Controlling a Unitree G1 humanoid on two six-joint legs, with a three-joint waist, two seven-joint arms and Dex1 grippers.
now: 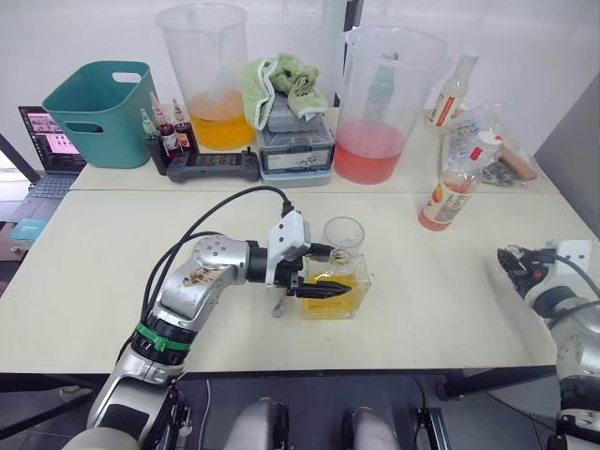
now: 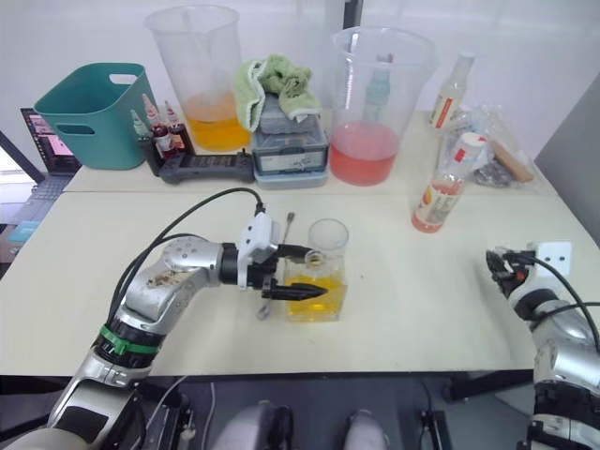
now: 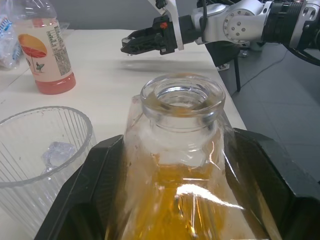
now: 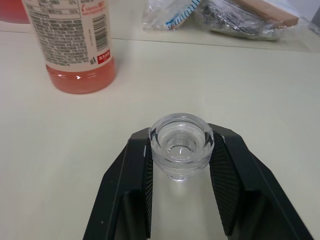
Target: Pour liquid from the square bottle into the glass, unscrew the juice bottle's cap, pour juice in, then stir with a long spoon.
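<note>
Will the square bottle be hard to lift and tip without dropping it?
Probably a bit. The square bottle looks like thick glass about half full of orange liquid, so likely heavy for its size. Its smooth walls may be slippery, though flat sides give the left gripper good contact. Its neck is open, so liquid would spill if tilted quickly.

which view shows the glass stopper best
The right wrist view: the stopper sits large and central, clamped between the right end effector's fingers above bare table. The eye views show that end effector at the table's right edge, the stopper too small to make out. The left wrist view shows it far off, stopper unclear.
</note>
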